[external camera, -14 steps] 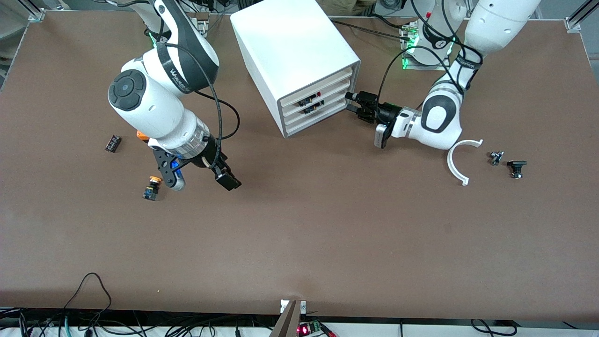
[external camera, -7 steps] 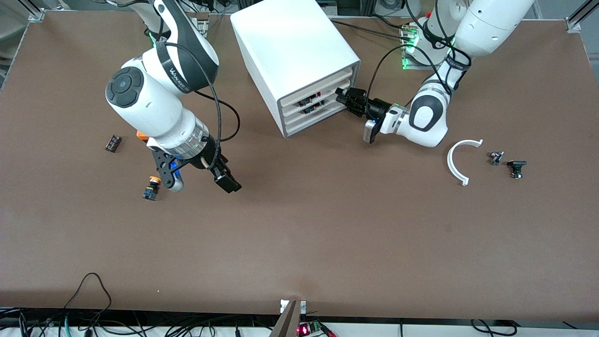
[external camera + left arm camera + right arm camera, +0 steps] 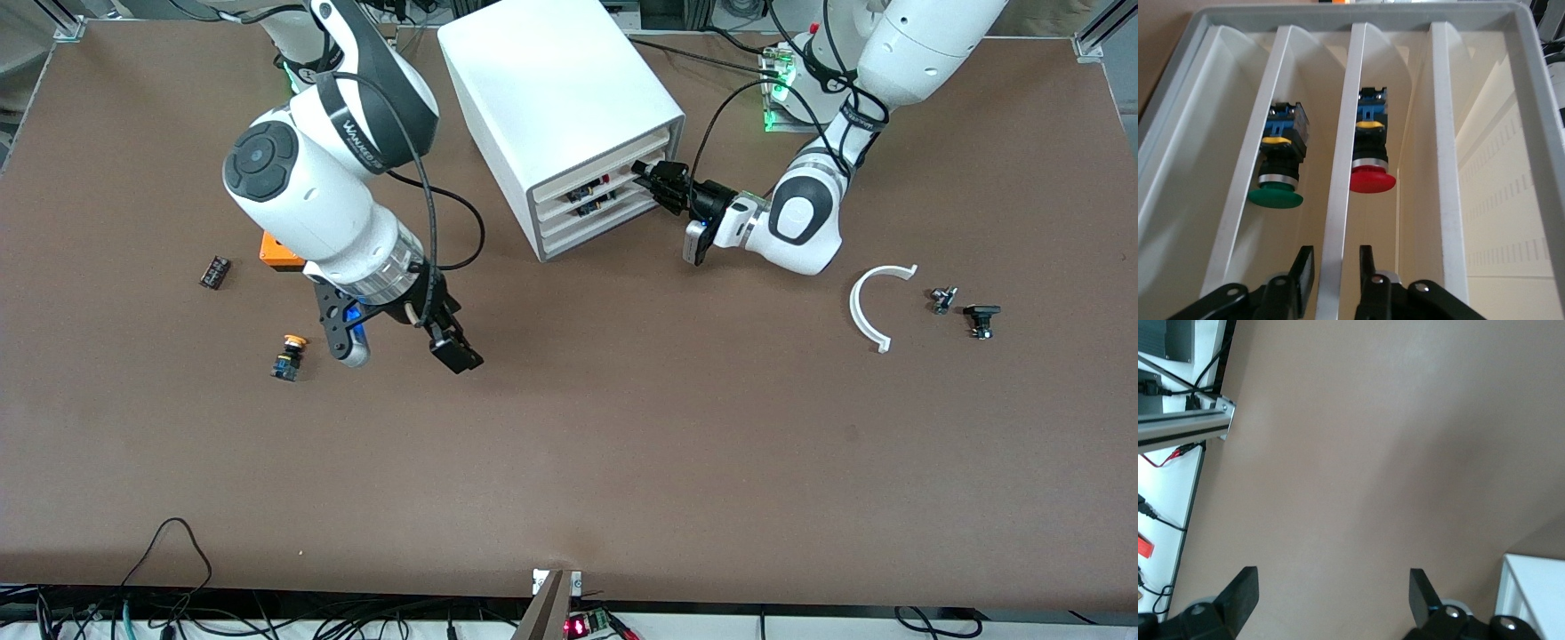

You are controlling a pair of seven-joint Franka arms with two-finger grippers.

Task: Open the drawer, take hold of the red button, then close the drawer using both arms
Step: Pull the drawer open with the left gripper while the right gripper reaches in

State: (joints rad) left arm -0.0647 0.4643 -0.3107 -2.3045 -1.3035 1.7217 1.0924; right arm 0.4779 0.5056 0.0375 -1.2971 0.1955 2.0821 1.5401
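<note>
At the cabinet (image 3: 551, 89) front, toward the left arm's end of the table, found the left gripper (image 3: 645, 173) (image 3: 1333, 267) straddling the cream front of a drawer (image 3: 613, 184) (image 3: 1338, 200). Saw its jaws parted only narrowly, one each side of that front, with slivers of gap showing. Took it as holding nothing yet. Judged the step to be gripping the drawer for the pull. Thought it best to close squarely on the front, keep the wrist level with the slot, then draw straight out along the drawer's line, slowly, lest the cabinet slide or the thin lip slip free. Spotted the button (image 3: 1373, 170) lying inside, red cap toward the gripper, deeper in than the fingertips and apart from them, in the slot beside the one holding a green-capped button (image 3: 1277, 180). Found the right gripper (image 3: 400, 351) (image 3: 1331, 587) moving over bare table, spread wide and empty.
</note>
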